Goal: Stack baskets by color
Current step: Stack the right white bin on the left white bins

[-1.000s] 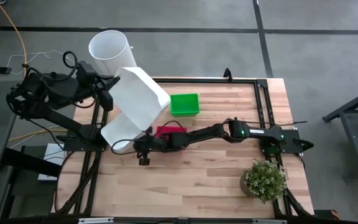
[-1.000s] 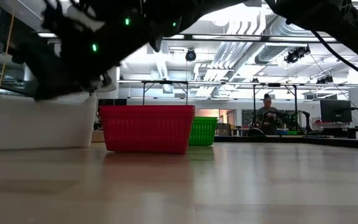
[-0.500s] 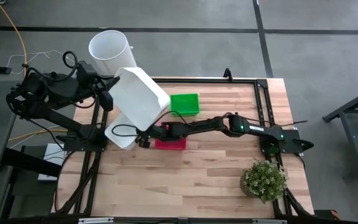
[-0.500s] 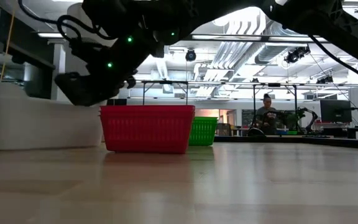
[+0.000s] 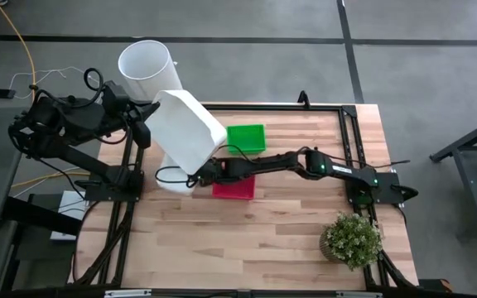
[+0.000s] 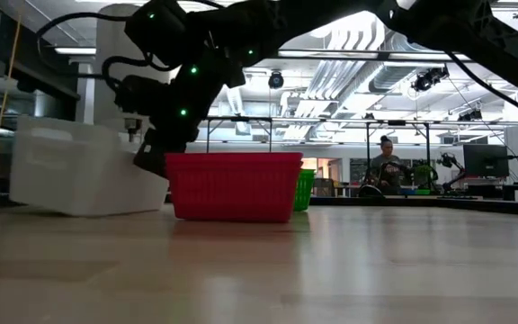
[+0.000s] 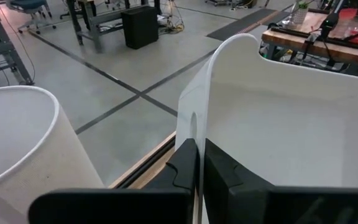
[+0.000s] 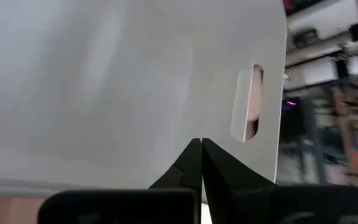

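My left gripper (image 7: pixel 199 155), raised over the table's far left corner (image 5: pixel 147 124), is shut on a white basket (image 5: pixel 187 128) held up in the air. Under it a second white basket (image 5: pixel 171 180) rests on the table. My right gripper (image 5: pixel 195 175) reaches across from the right, shut, with its tips at that lower basket's wall (image 8: pixel 135 81). A red basket (image 5: pixel 234 187) stands on its base just right of the gripper. A green basket (image 5: pixel 245 137) stands behind it. My left gripper pinches the raised white basket's thin wall at its rim (image 7: pixel 197 124), with one finger inside and one outside. The basket is lifted clear of the table and tilted. My right gripper sets its shut fingertips (image 8: pixel 201 149) against the lower white basket's side wall, beside the handle slot (image 8: pixel 248 102). It slants down from the table's right. That basket stays on the table (image 6: pixel 88 171).
A tall white cylinder (image 5: pixel 145 68) stands beyond the table's far left corner. A potted plant (image 5: pixel 352 240) sits at the near right. Open wood lies along the near edge (image 5: pixel 247 248). In the low view, a person sits in the room far behind the table.
My right gripper has swung from the near side toward the far edge, rolling as it went, and has stayed shut. The lower white basket has slid toward the right and turned. The red basket has shifted a little to the right.
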